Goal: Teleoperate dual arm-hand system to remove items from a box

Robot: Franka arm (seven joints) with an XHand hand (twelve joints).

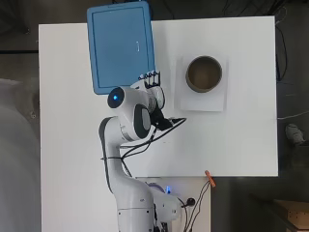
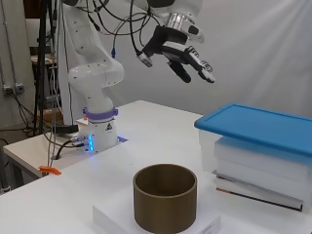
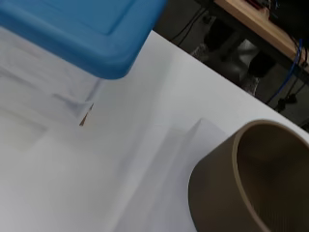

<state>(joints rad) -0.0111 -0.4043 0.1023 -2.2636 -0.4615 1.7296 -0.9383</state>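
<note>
Hand (image 2: 183,51) above table (image 1: 241,145), fingers relaxed, grasping nothing.
Blue lid (image 2: 263,124) on box (image 2: 258,168); brown cylinder (image 2: 165,197) apart; no legible writing.

Box lid (image 2: 263,124): blue plastic, smooth, slight sheen. Box body (image 2: 258,168): translucent white plastic, smooth. Cylindrical container (image 2: 165,197): olive-brown, matt, smooth wall, cardboard-like in appearance. Sheet (image 1: 203,99) under the container: white, matt, paper-like. Bench (image 1: 231,145): white, smooth, low gloss. Hand (image 2: 187,56): black and white hard plastic, glossy
</note>
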